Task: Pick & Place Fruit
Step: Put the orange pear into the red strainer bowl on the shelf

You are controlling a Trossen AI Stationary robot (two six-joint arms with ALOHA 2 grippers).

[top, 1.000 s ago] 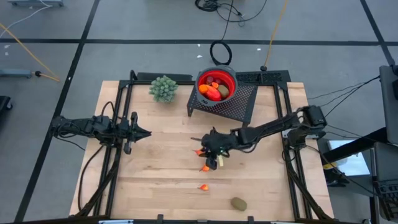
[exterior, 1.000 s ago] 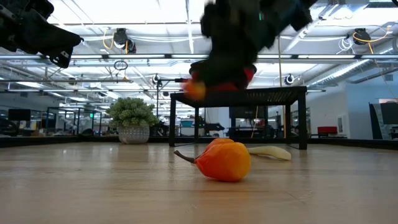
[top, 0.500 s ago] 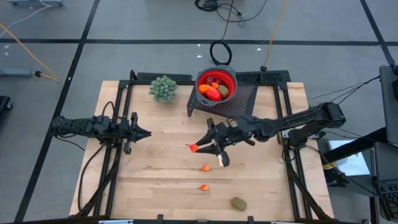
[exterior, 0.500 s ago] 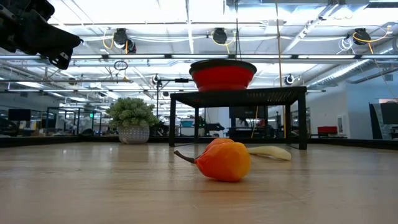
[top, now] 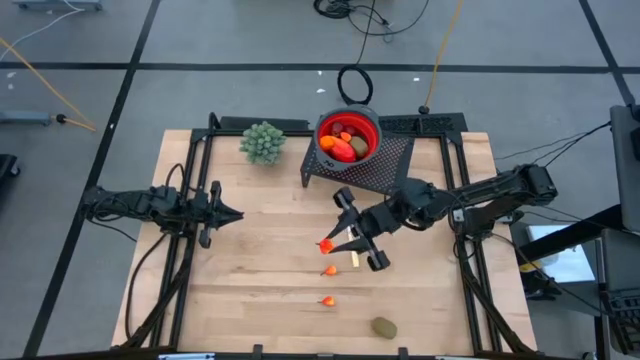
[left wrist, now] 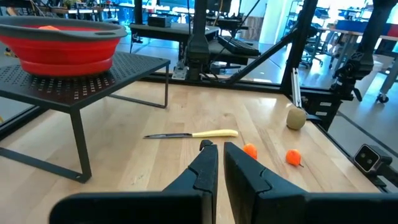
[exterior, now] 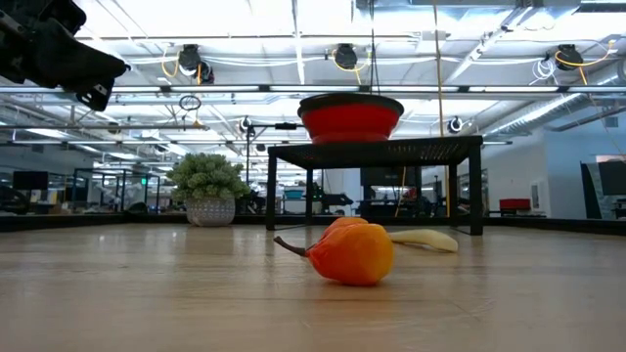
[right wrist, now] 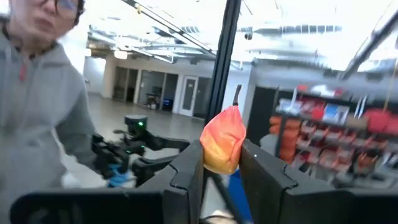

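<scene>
Above the bench's middle, the right gripper (top: 340, 243) pinches a small orange fruit (right wrist: 224, 140), seemingly light, smooth and stiff, best squeezed across its belly, while the left gripper (top: 232, 213) waits clenched near the left edge.

I see free wood on the left half of the table (top: 250, 250). In the middle, two small orange fruits (top: 330, 270) (top: 327, 300) and the knife (top: 353, 259) lie close together. The black rack (top: 385, 165) with the red bowl (top: 348, 135) blocks the far side, the green bunch (top: 263, 142) beside it.
</scene>
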